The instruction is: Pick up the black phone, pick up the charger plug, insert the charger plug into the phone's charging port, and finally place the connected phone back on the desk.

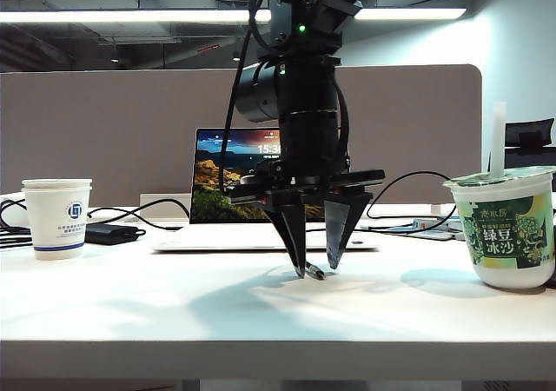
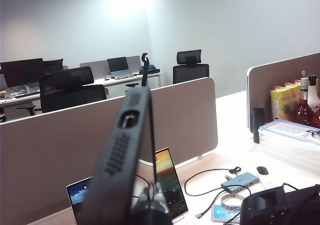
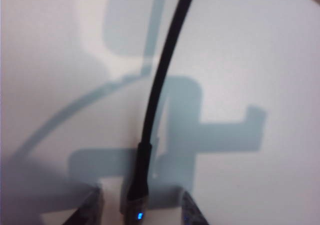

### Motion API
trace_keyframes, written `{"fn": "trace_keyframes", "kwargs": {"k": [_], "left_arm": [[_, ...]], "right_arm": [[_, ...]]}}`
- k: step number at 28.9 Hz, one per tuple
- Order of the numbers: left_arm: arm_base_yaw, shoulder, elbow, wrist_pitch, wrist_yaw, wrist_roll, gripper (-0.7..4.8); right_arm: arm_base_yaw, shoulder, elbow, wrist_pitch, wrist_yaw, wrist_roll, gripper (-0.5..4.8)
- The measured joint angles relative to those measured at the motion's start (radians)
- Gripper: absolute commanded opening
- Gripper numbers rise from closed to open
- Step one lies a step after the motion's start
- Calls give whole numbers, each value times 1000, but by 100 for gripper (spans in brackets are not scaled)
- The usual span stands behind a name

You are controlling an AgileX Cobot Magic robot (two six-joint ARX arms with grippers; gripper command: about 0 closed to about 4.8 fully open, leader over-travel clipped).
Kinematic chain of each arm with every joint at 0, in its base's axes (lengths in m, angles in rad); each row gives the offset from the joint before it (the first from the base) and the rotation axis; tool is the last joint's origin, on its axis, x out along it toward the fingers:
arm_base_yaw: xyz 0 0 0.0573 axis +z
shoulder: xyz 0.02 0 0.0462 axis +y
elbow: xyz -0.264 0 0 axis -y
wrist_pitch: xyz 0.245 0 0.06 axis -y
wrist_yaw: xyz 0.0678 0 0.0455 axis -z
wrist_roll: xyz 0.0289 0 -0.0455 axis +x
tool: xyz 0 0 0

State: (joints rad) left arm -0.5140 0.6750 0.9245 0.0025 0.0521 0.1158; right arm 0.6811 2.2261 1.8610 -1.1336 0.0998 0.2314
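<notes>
At desk (image 1: 130, 308) centre, in front of open laptop (image 1: 261, 187): right gripper (image 1: 316, 268) pointing straight down, fingers spread apart, tips just above white top, charger plug (image 1: 314, 271) lying between the tips. In right wrist view, right gripper (image 3: 141, 210) straddling the charger plug (image 3: 138, 192), dark collar and thin black cable (image 3: 161, 75) running away over the white surface; finger (image 3: 192, 211) on each side, a gap visible between finger and plug, contact not confirmable. Left gripper out of exterior view; in left wrist view only its fingertips (image 2: 150, 204) visible at the frame edge, pressed together on the black phone (image 2: 122, 155), held edge-on and raised above the desk, tilted slightly. Phone's charging port (image 2: 129, 120) visible as oblong slot in short edge, speaker holes beside it. Paper cup (image 1: 57, 218) at left of exterior view, power brick (image 1: 111, 234) just beside it, green dessert cup (image 1: 508, 226) with straw at right, well apart from gripper.
</notes>
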Motion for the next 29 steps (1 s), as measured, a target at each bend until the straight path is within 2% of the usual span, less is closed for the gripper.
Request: {"fn": "trace_keyframes", "kwargs": {"k": [4, 5, 8, 9, 11, 29], "left_arm": [[0, 0, 0, 0, 0, 0, -7], [0, 0, 0, 0, 0, 0, -7], [0, 0, 0, 0, 0, 0, -7], [0, 0, 0, 0, 0, 0, -7], [0, 0, 0, 0, 0, 0, -7], [0, 0, 0, -11, 0, 0, -7]], "right_arm": [[14, 5, 3, 0, 23, 0, 192], [16, 6, 4, 0, 24, 0, 176], [19, 9, 6, -2, 22, 4, 92], [20, 10, 7, -1, 16, 4, 38], [21, 12, 8, -2, 7, 4, -5], [18, -29, 0, -37, 11, -23, -5]]}}
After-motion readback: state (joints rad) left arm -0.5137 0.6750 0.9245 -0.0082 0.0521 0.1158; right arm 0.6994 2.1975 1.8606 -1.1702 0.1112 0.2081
